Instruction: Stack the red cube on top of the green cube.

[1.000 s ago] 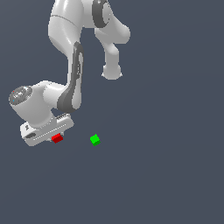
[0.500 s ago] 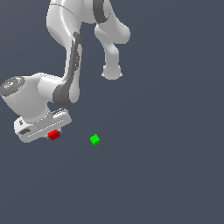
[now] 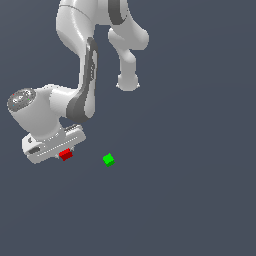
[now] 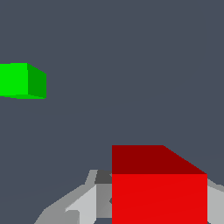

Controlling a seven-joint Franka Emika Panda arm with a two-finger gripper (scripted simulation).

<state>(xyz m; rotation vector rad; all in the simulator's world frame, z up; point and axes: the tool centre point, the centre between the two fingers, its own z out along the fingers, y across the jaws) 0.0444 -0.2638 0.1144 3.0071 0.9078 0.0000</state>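
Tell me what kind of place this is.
A simulated test scene, not a real room: a flat, featureless grey ground, a smooth white robot arm, and only two plain blocks, the red cube at the pincer and the green cube.

The red cube point(image 3: 65, 154) is plain bright red, its lit face vivid and its shaded face a darker maroon in the wrist view point(image 4: 159, 188). The green cube point(image 3: 108, 159) is plain bright green, one side a deeper green point(image 4: 22, 80). The arm point(image 3: 85, 60) is glossy white with dark grey bands at its joints. The hand point(image 3: 56, 148) is white and pale grey. The surface point(image 3: 190, 200) is a flat, unpatterned slate blue-grey.
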